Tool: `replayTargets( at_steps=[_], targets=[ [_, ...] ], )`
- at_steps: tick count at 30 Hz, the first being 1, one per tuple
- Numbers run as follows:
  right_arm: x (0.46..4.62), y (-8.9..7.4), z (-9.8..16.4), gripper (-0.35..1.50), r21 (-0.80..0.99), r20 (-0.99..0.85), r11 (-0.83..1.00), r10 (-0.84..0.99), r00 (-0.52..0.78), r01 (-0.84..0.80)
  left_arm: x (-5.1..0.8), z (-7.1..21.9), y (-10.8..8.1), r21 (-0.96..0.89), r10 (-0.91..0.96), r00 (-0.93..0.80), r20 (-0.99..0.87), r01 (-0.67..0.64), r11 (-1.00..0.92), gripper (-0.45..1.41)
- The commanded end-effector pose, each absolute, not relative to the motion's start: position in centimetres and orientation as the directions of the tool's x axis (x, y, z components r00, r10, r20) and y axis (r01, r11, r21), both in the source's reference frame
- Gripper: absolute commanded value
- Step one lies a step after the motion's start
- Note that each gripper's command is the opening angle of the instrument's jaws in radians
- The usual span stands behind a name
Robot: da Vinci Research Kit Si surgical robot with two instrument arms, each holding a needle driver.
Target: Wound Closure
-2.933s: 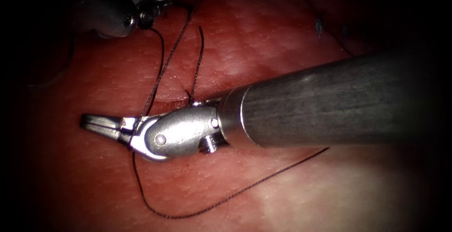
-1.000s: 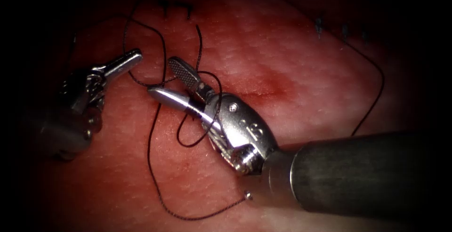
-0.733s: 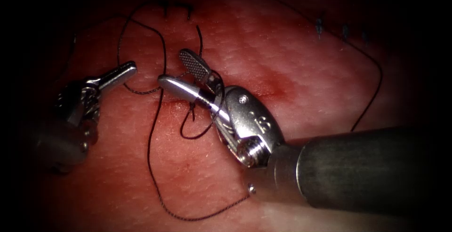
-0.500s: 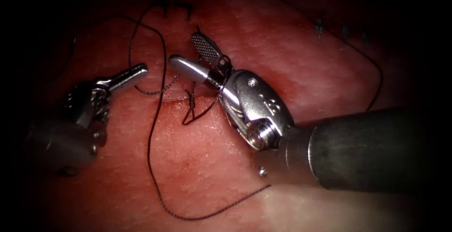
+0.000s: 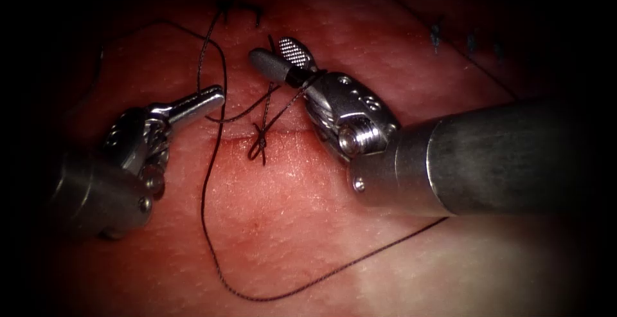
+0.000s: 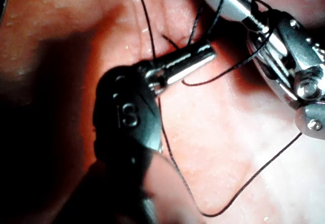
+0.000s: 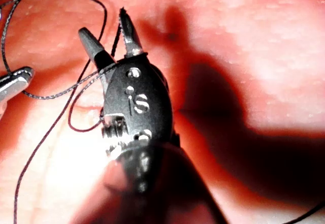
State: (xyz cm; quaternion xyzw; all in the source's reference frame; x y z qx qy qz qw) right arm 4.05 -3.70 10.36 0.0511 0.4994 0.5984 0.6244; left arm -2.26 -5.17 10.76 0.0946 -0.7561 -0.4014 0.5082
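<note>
The thread [image 5: 215, 182] runs from a small knot [image 5: 259, 142] sitting on the cut [image 5: 283, 133], down the tissue [image 5: 289, 227] in a long loose loop and back toward the right arm's shaft; a short tail stands up from the knot between the right tool's jaws. Over the last second the loop that lay slack around the right tool's [image 5: 277, 55] jaws has shrunk: the right tool has risen away from the cut toward the top of the endoscope view, and the loop now lies tight against the base of its jaws, so the throw looks to be drawing down toward the knot. The left tool [image 5: 215, 96] has edged rightward, closer to the cut. Its jaws are closed on the thread, which runs from them across to the right tool's jaws, as the left wrist view [image 6: 203, 56] also shows. The right tool's jaws stand apart, with the tail of thread between them but not clamped; the right wrist view [image 7: 109, 33] shows the same gap. The knot lies just below and between the two tools' tips. No needle can be made out.
</note>
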Motion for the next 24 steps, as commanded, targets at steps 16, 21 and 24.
replayTargets(
  at_steps=[16, 21, 24],
  targets=[
    [4.16, -3.73, 10.6, -0.35, 0.694, -0.449, 0.169, 0.861, -0.237, -0.7, -2.31, 10.82, -5.33, 0.701, -0.561, -0.45, 0.695, 0.248, 0.669, -0.45],
    [4.14, -3.75, 10.51, -0.35, 0.7, -0.448, 0.165, 0.859, -0.247, -0.695, -2.28, 10.82, -5.3, 0.698, -0.562, -0.445, 0.698, 0.246, 0.672, -0.45],
    [4.14, -3.8, 10.48, -0.35, 0.694, -0.468, 0.205, 0.857, -0.216, -0.69, -2.24, 10.84, -5.21, 0.694, -0.565, -0.43, 0.704, 0.245, 0.677, -0.45]
  ],
)
